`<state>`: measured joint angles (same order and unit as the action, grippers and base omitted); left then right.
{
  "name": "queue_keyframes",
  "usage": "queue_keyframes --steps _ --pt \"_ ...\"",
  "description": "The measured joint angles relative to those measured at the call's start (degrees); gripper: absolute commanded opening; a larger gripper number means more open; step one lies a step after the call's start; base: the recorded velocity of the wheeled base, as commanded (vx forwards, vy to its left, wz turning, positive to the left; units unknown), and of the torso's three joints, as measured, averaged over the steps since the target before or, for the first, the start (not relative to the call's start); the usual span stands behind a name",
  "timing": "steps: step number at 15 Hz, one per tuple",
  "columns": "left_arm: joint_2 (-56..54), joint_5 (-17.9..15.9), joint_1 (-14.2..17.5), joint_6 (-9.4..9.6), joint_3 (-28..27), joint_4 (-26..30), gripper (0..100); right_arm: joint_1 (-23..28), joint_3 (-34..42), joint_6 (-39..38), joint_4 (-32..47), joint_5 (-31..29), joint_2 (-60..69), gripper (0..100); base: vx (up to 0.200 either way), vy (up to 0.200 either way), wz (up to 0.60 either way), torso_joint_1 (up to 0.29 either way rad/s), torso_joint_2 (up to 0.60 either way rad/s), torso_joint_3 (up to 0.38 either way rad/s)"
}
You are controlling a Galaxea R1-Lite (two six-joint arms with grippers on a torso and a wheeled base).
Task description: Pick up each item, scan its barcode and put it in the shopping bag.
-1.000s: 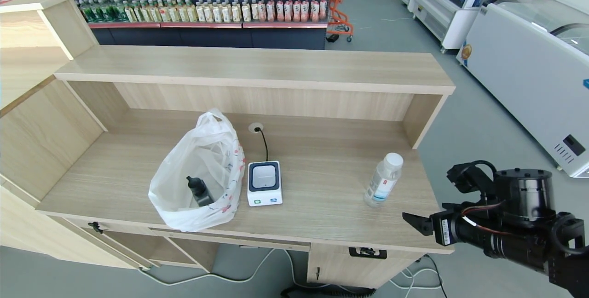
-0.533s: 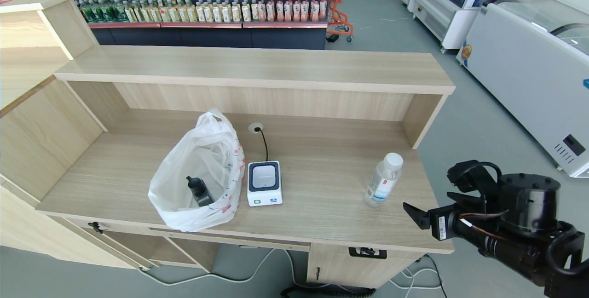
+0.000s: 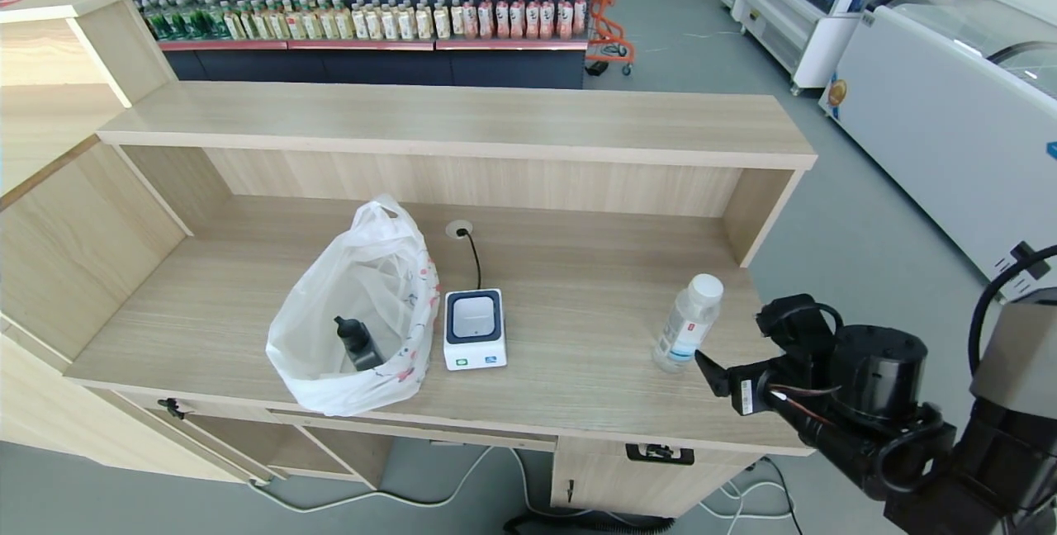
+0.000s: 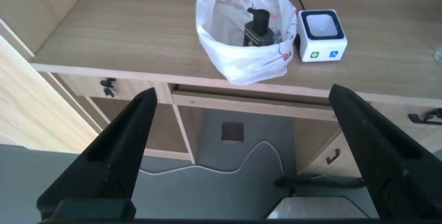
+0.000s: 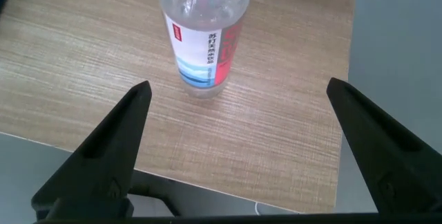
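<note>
Counter (image 3: pixel 578 304): a pale wooden worktop with a raised back shelf, on which all the task's things are set.
Shopping bag (image 3: pixel 363 287): thin white plastic, standing open at the robot's left. It is judged floppy, so its mouth may sag when something is dropped in.
Right gripper (image 5: pixel 238 92): its fingers are spread wide apart and nothing is held. It is poised just beside the bottle, over the counter's right front edge.
Left gripper (image 4: pixel 243 94): its fingers are likewise apart and empty. It is held high in front of the counter, above the level of the bag.
Bottle (image 3: pixel 687 324): clear plastic with a white cap, upright near the right front corner and well apart from the bag. It is judged light, smooth and easily tipped, so a hold around the labelled mid-body is advised.
Scanner (image 3: pixel 474 329): a small white box just beside the bag, between bag and bottle. No obstruction is seen along the way.
Dark bottle (image 3: pixel 357 343): already lodged inside the bag.
</note>
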<state>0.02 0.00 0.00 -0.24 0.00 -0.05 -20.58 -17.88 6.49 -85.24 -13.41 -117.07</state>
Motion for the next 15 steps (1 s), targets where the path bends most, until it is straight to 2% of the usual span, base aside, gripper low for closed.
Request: queue_keyframes --steps 9,15 --pt "0.00 0.00 0.00 0.02 0.00 0.00 100 -0.95 -11.76 -0.15 0.26 0.28 -9.31 100 0.000 0.000 0.00 0.000 0.00 0.000" --pt "0.00 0.00 0.00 0.00 0.00 0.00 100 -1.41 -19.49 -0.20 3.10 0.39 -13.56 100 0.000 0.000 0.00 0.000 0.00 0.000"
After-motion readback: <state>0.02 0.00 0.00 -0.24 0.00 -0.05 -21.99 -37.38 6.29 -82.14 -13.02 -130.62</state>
